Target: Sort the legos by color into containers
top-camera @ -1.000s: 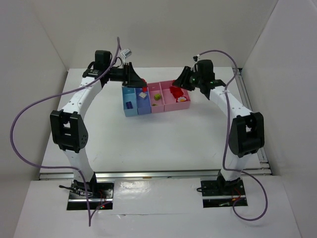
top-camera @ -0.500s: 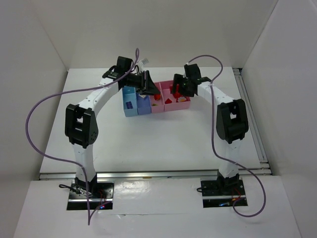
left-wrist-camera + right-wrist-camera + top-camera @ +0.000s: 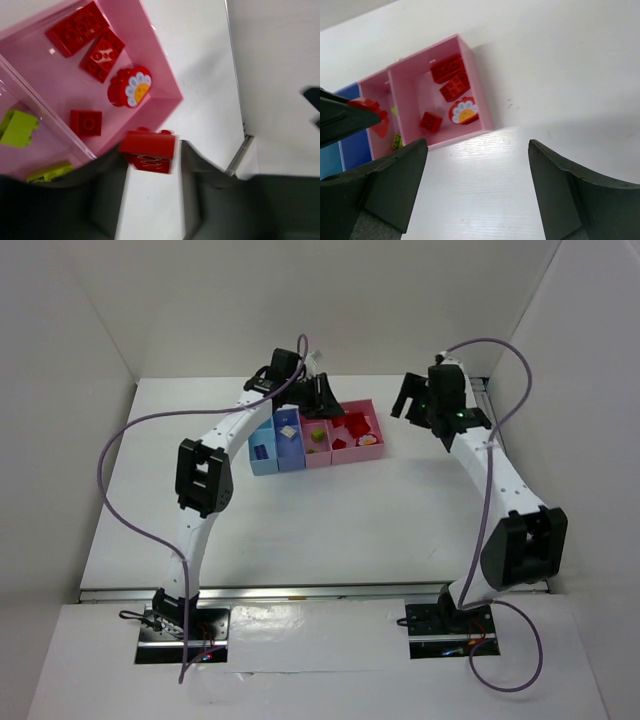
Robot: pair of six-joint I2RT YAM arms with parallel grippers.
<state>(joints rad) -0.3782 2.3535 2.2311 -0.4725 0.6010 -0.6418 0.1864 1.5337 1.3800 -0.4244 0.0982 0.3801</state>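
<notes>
Top external view places the containers [image 3: 355, 454] close to the far edge of the bench [image 3: 330, 530], about midway along it, with the left arm reaching over them from the left side. In the left wrist view, the left claw [image 3: 151, 151] is releasing a red brick [image 3: 148, 146], which sits at the fingertips [image 3: 116, 165]. In that view the brick overlaps one wall of the wide pink bin [image 3: 161, 70] and the bare bench beyond it, not the bin floor. Its height above the rim cannot be told. Inside that bin lie three red legos [image 3: 86, 123] and a round flower piece [image 3: 130, 87]. The narrow pink bin [image 3: 45, 145] beside it holds yellow-green bricks [image 3: 17, 129]. Toward the far right corner, the right claw [image 3: 477, 145] is released, fingers spread with nothing between them, well apart from the containers and not a likely source of interference. Risks, as judged:

1. Letting go at this position would probably drop the brick into the wide pink bin, because it is over the bin.
2. The opening fingertips could let the brick pivot or slip during a brisk correction.
3. Overshooting toward the divider would put red among yellow-green.
4. Descending here could catch a finger on the wall and shove the joined row.
</notes>
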